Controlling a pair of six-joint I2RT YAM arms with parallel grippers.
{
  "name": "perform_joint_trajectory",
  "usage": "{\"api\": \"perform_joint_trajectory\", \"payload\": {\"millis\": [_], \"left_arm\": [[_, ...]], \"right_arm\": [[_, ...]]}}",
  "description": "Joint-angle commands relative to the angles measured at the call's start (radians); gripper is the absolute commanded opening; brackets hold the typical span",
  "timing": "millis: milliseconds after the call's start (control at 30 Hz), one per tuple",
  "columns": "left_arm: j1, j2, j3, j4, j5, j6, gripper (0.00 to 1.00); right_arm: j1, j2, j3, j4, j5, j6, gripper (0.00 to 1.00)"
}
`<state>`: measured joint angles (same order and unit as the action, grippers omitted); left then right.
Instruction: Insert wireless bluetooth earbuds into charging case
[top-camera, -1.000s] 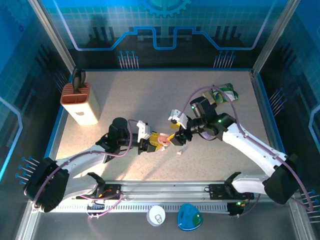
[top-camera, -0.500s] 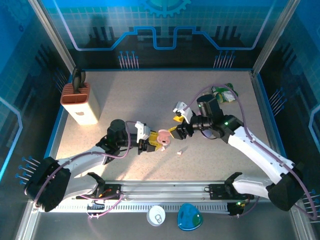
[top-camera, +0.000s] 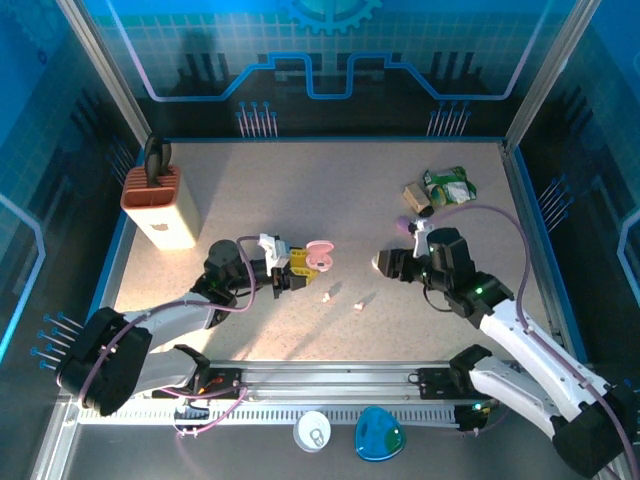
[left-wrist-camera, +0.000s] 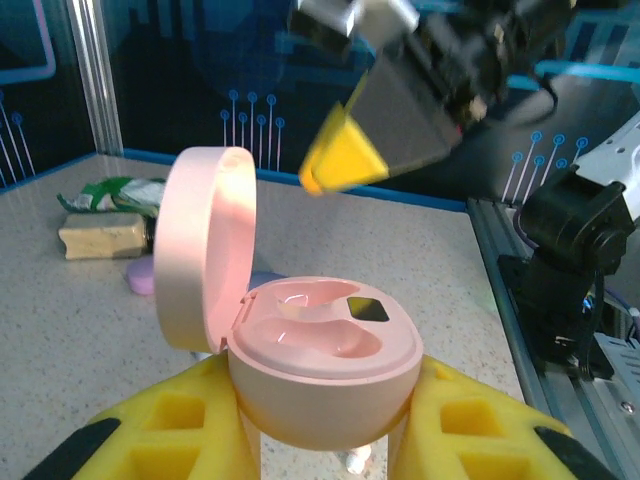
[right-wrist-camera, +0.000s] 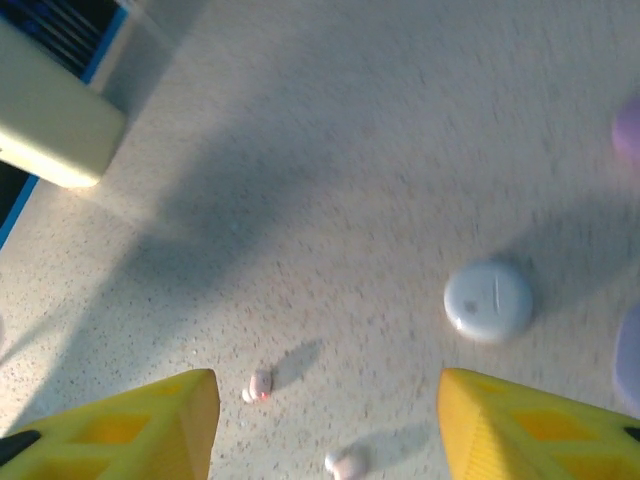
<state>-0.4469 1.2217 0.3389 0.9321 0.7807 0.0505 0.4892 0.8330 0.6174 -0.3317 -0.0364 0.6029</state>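
We count one pink rounded plastic charging case (left-wrist-camera: 320, 370). Its lid is swung up on the far side and its wells show bare pink plastic. It is clamped between the yellow pads of the left gripper (top-camera: 298, 264), a little left of table centre. We count two tiny pale plastic earbuds (top-camera: 326, 296) lying loose on the speckled tabletop (top-camera: 300, 190). The first is at about 6 o'clock from the pink case and the second earbud (top-camera: 357, 304) at about 4 o'clock, apart from each other and from both grippers. The right gripper (right-wrist-camera: 328, 405) has its yellow fingers spread with nothing between them, and it hangs over the table to the right of and behind the two buds. One white round pebble case (right-wrist-camera: 488, 300), closed, lies at 2 o'clock from the buds in the right wrist view. One lilac rounded piece (top-camera: 403, 224) sits at 1 o'clock from the right gripper; we cannot tell what it is. One green printed packet (top-camera: 450, 185) lies just beside one tan block (top-camera: 417, 196) at the table's 2 o'clock; the print is too small to read. One terracotta-and-cream holder block (top-camera: 160, 205) stands at 9 o'clock. On the near ledge at 6 o'clock are one white disc (top-camera: 313, 432) and one blue dome (top-camera: 379, 435); the disc's mark is unreadable.
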Motion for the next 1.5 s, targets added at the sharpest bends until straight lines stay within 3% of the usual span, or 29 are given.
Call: {"api": "perform_joint_trajectory", "payload": {"millis": [0,200,433,667,933,1267,1467], "left_arm": [[0.008,0.0,-0.014,0.092,-0.008,-0.025,0.28],[0.01,-0.012,-0.023,0.087,-0.007,-0.026,0.28],[0.01,-0.01,-0.026,0.088,-0.005,-0.027,0.28],[0.01,-0.002,-0.022,0.085,0.0,-0.025,0.28],[0.01,-0.001,-0.027,0.085,0.0,-0.023,0.28],[0.01,0.001,-0.026,0.081,0.0,-0.02,0.28],[0.01,0.001,-0.025,0.079,0.0,-0.018,0.28]], "right_arm": [[-0.007,0.002,-0.1,0.039,-0.016,0.248,0.59],[0.038,0.119,-0.225,0.215,-0.096,0.384,0.52],[0.145,0.293,-0.254,0.375,-0.092,0.456,0.47],[0.188,0.407,-0.25,0.446,-0.112,0.499,0.46],[0.2,0.47,-0.242,0.498,-0.144,0.514,0.46],[0.2,0.5,-0.24,0.53,-0.143,0.525,0.33],[0.2,0.533,-0.245,0.578,-0.169,0.534,0.33]]}}
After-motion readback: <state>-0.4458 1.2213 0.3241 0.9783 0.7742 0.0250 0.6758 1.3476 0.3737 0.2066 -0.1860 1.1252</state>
